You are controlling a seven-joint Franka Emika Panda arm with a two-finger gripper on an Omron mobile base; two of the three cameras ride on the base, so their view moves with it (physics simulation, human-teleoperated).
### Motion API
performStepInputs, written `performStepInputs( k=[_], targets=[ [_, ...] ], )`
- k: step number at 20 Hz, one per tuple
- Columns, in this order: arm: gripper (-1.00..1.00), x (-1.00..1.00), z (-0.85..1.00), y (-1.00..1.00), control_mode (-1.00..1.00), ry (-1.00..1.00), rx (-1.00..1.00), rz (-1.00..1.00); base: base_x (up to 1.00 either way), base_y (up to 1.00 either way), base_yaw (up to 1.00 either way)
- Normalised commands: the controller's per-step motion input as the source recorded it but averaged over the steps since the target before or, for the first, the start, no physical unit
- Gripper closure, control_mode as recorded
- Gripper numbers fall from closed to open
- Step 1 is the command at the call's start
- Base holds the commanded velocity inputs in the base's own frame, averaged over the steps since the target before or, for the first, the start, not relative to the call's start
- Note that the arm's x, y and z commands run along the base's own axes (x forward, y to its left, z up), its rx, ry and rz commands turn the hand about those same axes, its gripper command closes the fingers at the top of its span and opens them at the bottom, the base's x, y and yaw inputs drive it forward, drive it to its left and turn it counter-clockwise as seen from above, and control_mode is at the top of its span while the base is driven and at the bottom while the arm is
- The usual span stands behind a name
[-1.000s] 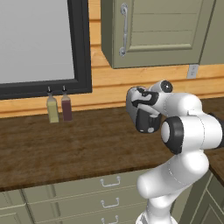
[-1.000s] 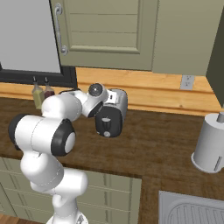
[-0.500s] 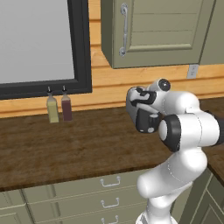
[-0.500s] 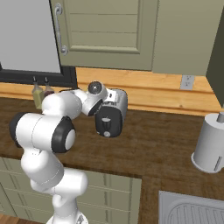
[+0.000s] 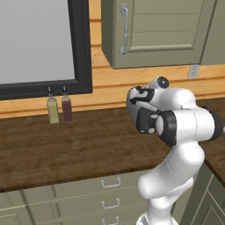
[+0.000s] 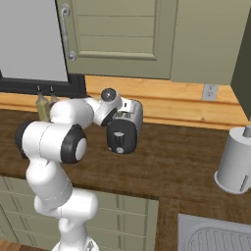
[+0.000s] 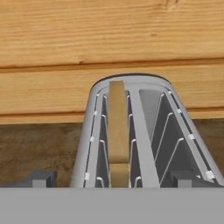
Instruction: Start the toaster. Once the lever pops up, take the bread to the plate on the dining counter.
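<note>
A silver toaster with a dark end panel stands on the wood counter against the plank wall. From above, the toaster shows two slots, and a slice of bread stands in the left one. My gripper hangs open just above the slots, with the left dark fingertip beyond the toaster's left side, the right one over its right slot and nothing between them. The arm covers most of the toaster in the left base view. The lever is too small to make out. The plate and the dining counter are out of view.
Two small bottles stand under the dark-framed window at the left. A grey cylinder stands at the right, by a sink. A wall cabinet hangs overhead. Drawers run below the counter.
</note>
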Motion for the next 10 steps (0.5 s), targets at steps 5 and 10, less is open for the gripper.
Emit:
performStepInputs(
  k=[5,10],
  targets=[
    [-1.0,0.18,0.0,-0.04,-1.0,0.07,0.0,0.0,0.0,0.0,0.0],
    [-1.0,0.09,0.0,-0.02,-1.0,0.06,0.0,0.0,0.0,0.0,0.0]
  ],
)
